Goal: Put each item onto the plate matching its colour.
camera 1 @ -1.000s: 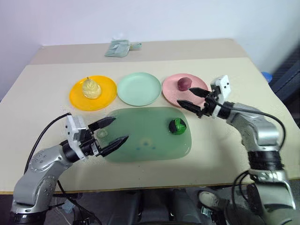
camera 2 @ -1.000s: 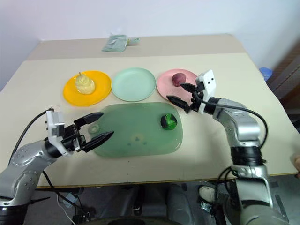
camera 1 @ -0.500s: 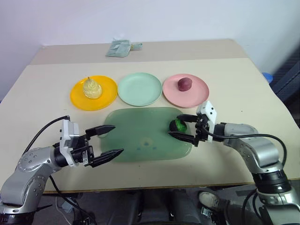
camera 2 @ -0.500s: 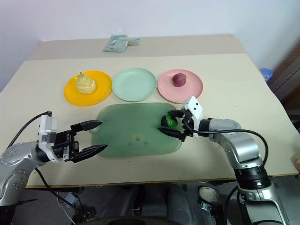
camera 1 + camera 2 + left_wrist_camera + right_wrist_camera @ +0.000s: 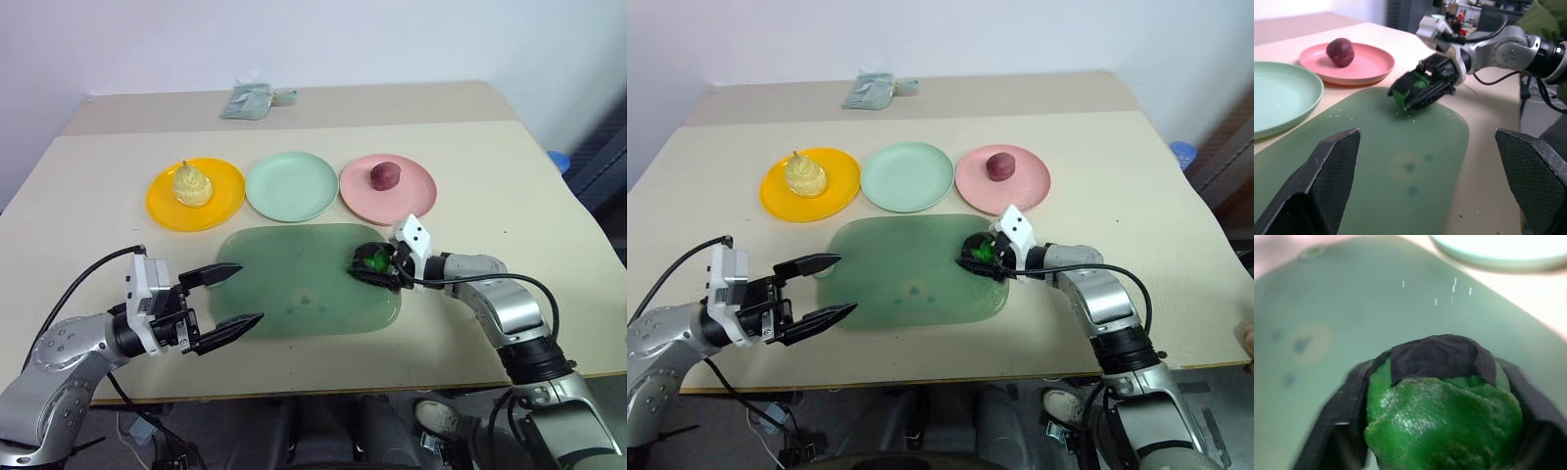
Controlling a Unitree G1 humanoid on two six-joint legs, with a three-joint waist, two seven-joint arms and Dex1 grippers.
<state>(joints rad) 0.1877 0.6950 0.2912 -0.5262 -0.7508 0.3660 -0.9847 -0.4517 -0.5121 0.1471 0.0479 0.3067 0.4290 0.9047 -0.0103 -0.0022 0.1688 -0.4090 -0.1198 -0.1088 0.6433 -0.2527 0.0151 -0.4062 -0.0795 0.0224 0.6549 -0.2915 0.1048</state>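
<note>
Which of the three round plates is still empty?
The mint green plate in the middle. The orange-yellow plate holds the pear; the pink plate holds the red fruit.

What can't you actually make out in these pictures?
- Whether the green-and-black lump has left the green board: the right pincer clasps and covers its underside.
- What the crumpled packet at the table's far edge is: too small in the eye views.
- The blue object past the table's right side: cut off by the table edge.
</note>
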